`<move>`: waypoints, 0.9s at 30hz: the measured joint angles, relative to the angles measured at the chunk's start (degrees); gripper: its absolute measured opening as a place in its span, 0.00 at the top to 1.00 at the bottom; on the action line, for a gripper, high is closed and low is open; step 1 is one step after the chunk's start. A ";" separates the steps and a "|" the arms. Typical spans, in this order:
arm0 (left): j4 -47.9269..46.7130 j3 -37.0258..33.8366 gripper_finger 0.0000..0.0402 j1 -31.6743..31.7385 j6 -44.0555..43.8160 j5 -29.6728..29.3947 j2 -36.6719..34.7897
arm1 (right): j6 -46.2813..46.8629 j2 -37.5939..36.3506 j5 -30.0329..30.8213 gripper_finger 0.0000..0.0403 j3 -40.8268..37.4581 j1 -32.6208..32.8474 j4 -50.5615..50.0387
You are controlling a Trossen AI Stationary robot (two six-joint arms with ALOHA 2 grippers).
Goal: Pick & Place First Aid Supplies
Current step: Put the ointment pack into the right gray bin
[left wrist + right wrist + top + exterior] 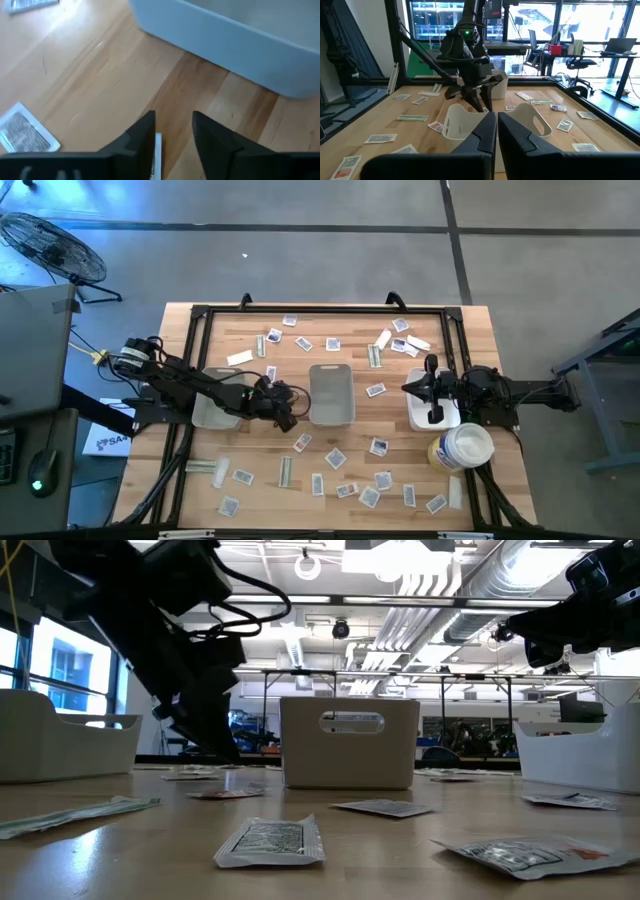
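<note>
Left claw (172, 132) parted, white packet (157, 155) just beside one finger, on table.

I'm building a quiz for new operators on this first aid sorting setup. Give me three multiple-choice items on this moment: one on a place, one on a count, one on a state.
1. Where is the left tool?
A. Over the tub
B. Low over the wood beside the middle tray
C. Inside the left tray

2. How many trays are on the table?
A. One
B. Three
C. Five

3. How do the left tool's fingers stand?
A. Apart, nothing between them
B. Clamped on a tray rim
C. Shut on a strip

Answers: 1 B, the high view shows it left of the middle tray. 2 B, left, middle and right tray show from above. 3 A, the left wrist view shows bare wood in the gap, a packet edge beside one finger.
</note>
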 joint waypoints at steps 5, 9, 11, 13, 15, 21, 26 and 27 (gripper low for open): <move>-6.21 1.79 0.64 1.66 -4.91 1.59 0.00 | 0.00 0.02 -0.02 0.97 -0.01 0.00 0.01; -7.07 2.35 0.64 1.42 -5.49 1.46 0.00 | 0.00 0.02 -0.01 0.97 -0.01 0.01 0.01; -7.18 2.39 0.64 1.42 -5.81 1.62 0.04 | 0.00 0.00 -0.02 0.97 -0.01 0.01 0.00; -7.25 2.37 0.64 1.46 -6.31 1.34 0.92 | 0.00 0.00 0.00 0.97 -0.02 0.01 0.02; -7.73 2.31 0.64 1.48 -6.47 1.33 1.19 | 0.00 0.02 -0.01 0.97 -0.01 0.01 0.00; -7.59 2.33 0.64 1.60 -8.45 1.18 2.63 | 0.00 0.00 -0.01 0.97 0.00 0.00 0.02; -7.15 2.48 0.63 2.87 -10.10 1.63 4.18 | 0.00 0.00 -0.02 0.97 -0.01 -0.01 0.01; -7.12 2.49 0.63 2.92 -10.44 1.70 4.50 | 0.00 0.00 0.00 0.97 -0.02 0.01 0.02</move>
